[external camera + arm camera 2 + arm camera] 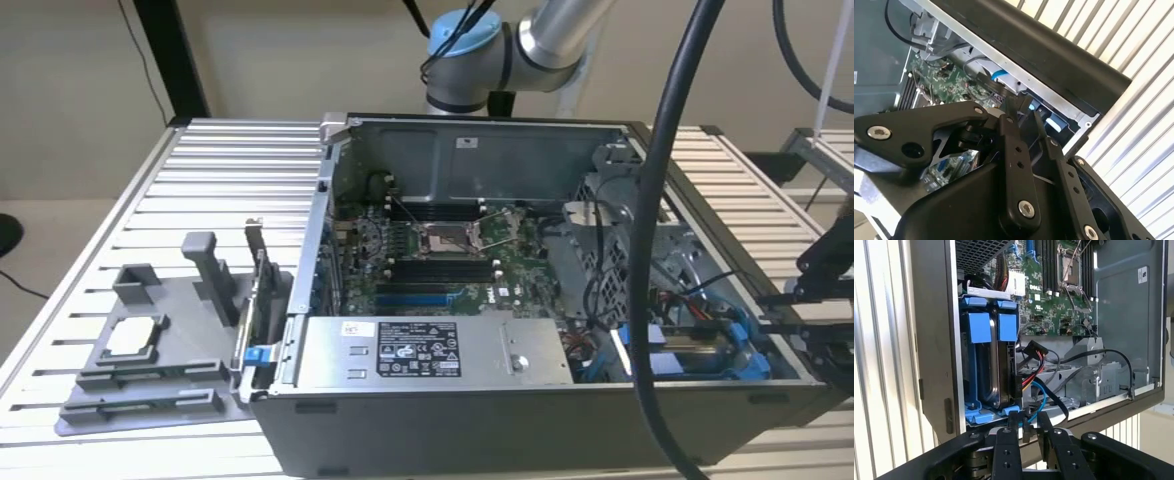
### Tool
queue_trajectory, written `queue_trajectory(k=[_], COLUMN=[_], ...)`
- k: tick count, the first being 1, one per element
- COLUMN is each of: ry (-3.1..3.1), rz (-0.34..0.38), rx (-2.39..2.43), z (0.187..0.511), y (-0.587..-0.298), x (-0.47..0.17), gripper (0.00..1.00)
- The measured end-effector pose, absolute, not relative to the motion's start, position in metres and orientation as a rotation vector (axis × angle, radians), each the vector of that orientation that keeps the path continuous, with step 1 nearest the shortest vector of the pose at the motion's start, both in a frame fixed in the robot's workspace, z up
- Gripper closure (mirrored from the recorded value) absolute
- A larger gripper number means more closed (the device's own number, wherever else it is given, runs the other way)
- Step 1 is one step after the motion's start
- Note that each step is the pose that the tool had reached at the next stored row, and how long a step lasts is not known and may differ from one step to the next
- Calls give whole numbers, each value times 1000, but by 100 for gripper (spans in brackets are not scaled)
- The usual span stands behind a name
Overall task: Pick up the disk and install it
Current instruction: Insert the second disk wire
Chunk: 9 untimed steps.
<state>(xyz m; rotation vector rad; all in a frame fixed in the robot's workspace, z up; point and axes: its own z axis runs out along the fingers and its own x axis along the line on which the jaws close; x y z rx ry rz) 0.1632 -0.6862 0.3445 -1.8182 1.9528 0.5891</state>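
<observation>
gripper sits just outside the open side of the computer case, at the drive bay corner. in the first wrist view its two black fingers stand apart, a clear gap between the tips, with no object between them; reads as partly open. in the second wrist view the same fingers point toward the case edge, linkage arms folded in.

disk is already seated on edge in the drive bay, just beyond the fingertips. silver body visible between the blue carrier frame rails; blue tabs at both ends. fingertips look apart from the frame's near tabs, though contact cannot be ruled out.

red, black and blue cables loop beside the disk, toward the motherboard. empty processor socket with its lever up further in.

exterior view: blue bay at the case's corner on the exterior view's right, partly behind a thick black hose. grey power supply with white label along the near case wall. grey fixture tray on the slatted table at the exterior view's left, holding a small square silver chip. arm base behind the case.
</observation>
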Motion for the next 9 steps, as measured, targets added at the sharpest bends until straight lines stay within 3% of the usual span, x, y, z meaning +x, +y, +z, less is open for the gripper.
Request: queue_trajectory(k=[5, 6, 9], ry=[1953, 1953, 1953], rz=[589, 589, 589], rx=[-1818, -1818, -1818], z=[345, 345, 345], y=[-686, -686, -686], x=[163, 163, 163], gripper=[0, 100, 100])
